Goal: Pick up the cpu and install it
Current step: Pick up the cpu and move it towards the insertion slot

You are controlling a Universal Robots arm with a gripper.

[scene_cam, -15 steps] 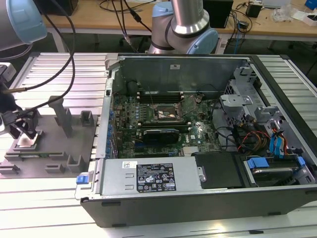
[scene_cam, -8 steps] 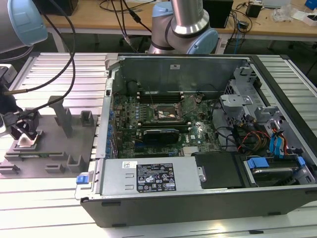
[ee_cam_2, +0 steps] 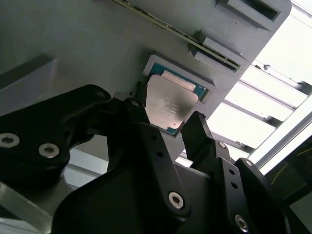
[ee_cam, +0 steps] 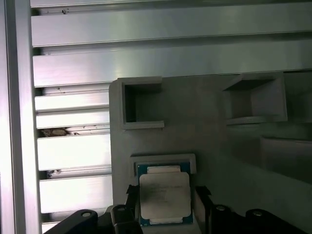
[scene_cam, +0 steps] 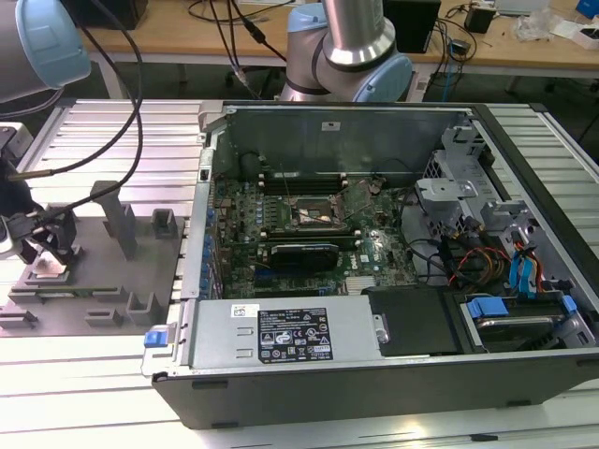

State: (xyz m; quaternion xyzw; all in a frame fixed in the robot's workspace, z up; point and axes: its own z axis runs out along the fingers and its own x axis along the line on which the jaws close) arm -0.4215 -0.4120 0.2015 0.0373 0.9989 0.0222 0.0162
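The cpu (ee_cam: 164, 197), a thin square chip with a pale silver top on a green base, lies in a shallow pocket of the grey fixture (scene_cam: 103, 281) at the exterior view's left. My gripper (scene_cam: 47, 248) is low over that pocket. In both wrist views its black fingers (ee_cam_2: 134, 109) stand on two opposite sides of the cpu (ee_cam_2: 168, 105), close to its edges, and the chip still rests in the pocket. The gripper (ee_cam: 165, 195) looks open around it. The black socket frame (scene_cam: 316, 208) sits on the motherboard inside the open computer case (scene_cam: 374, 374).
The fixture carries upright posts (scene_cam: 120, 220) and small box-shaped holders (ee_cam: 141, 103) near the pocket. Ribbed aluminium table slats (scene_cam: 84, 383) surround it. The case's metal wall (scene_cam: 201, 234) rises just to the exterior view's right of the fixture. Cables (scene_cam: 112, 122) hang over the gripper.
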